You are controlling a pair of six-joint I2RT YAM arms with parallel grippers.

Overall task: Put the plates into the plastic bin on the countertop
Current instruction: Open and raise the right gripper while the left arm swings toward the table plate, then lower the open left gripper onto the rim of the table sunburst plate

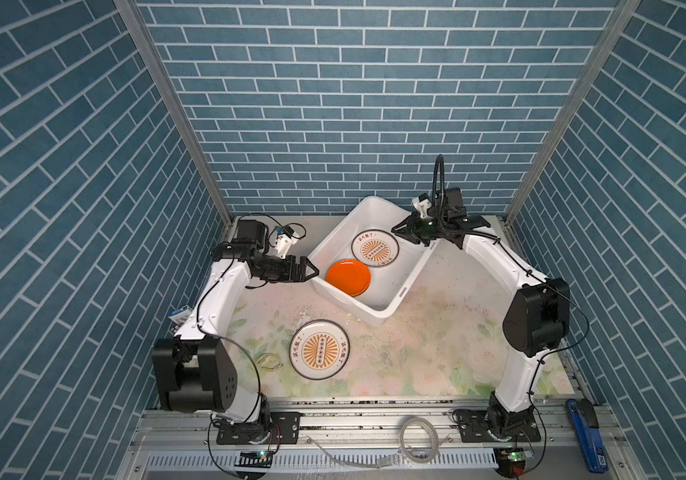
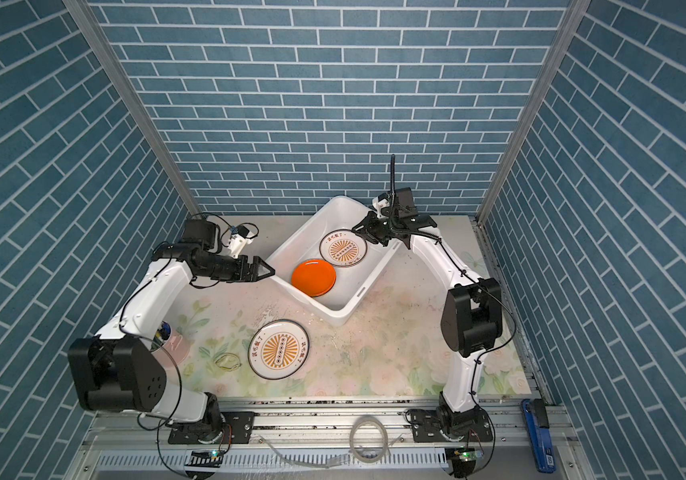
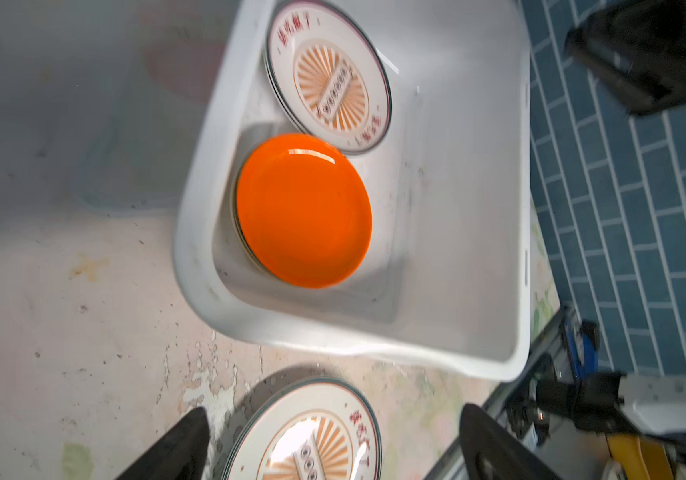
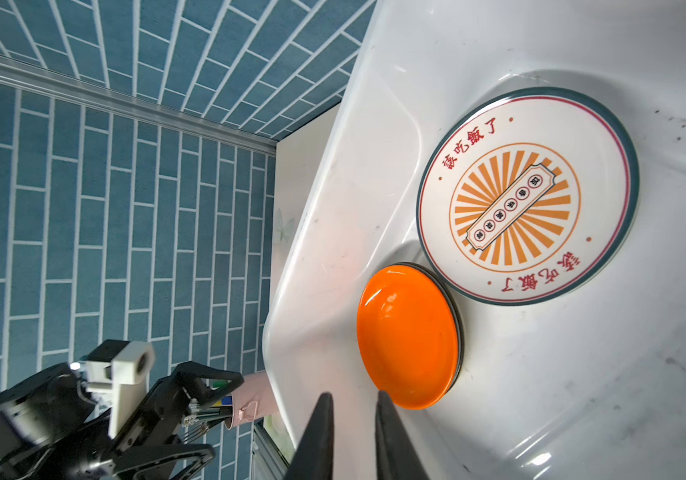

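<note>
The white plastic bin (image 1: 412,282) stands askew at the back of the flowered countertop (image 1: 416,353). In it lie a sunburst plate (image 1: 374,249) and an orange plate (image 1: 348,277) on top of other plates, whose dark rims (image 4: 457,328) show below it. Another sunburst plate (image 1: 319,350) lies on the countertop in front of the bin. My left gripper (image 1: 312,270) hangs open and empty beside the bin's left rim, seen in both top views (image 2: 268,272). My right gripper (image 1: 399,228) hovers above the bin's back right rim, its fingers (image 4: 391,436) nearly together with nothing between them.
A yellow-green rubber band (image 1: 270,361) lies left of the countertop plate. A pink cup with utensils (image 2: 171,340) stands behind my left arm. On the front rail lie a coil of clear tubing (image 1: 416,440) and a blue tool (image 1: 582,432).
</note>
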